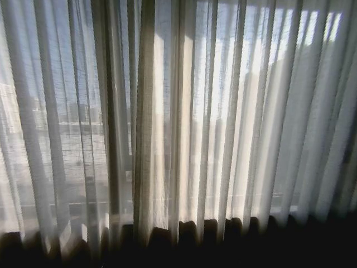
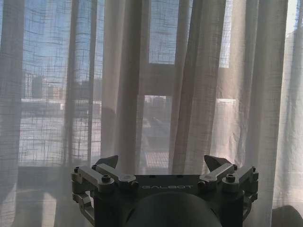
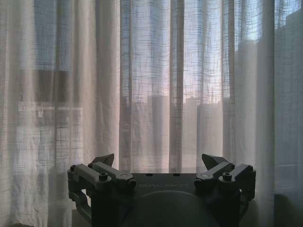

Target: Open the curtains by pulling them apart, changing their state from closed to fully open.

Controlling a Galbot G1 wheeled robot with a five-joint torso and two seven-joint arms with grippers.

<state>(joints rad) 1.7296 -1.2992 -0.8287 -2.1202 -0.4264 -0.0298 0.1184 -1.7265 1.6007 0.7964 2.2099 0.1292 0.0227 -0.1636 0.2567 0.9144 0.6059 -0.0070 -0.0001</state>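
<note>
Sheer off-white woven fabric forms the curtains [image 1: 184, 128], which hang closed across the whole window ahead of the robot in long vertical pleats. Thicker beige hemmed edges meet left of centre in the head view. Daylight passes through the weave; the lower hem ends at a dark sill band. Left tool [image 2: 163, 163] faces the fabric with its fingers spread wide, holding nothing. Right tool [image 3: 160, 161] likewise stands wide, empty, short of the fabric.

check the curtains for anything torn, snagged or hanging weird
Nothing stands out. The curtains hang closed in even vertical pleats, no tears or snags visible. The left claw and right claw are both open, facing the fabric without gripping it.
</note>
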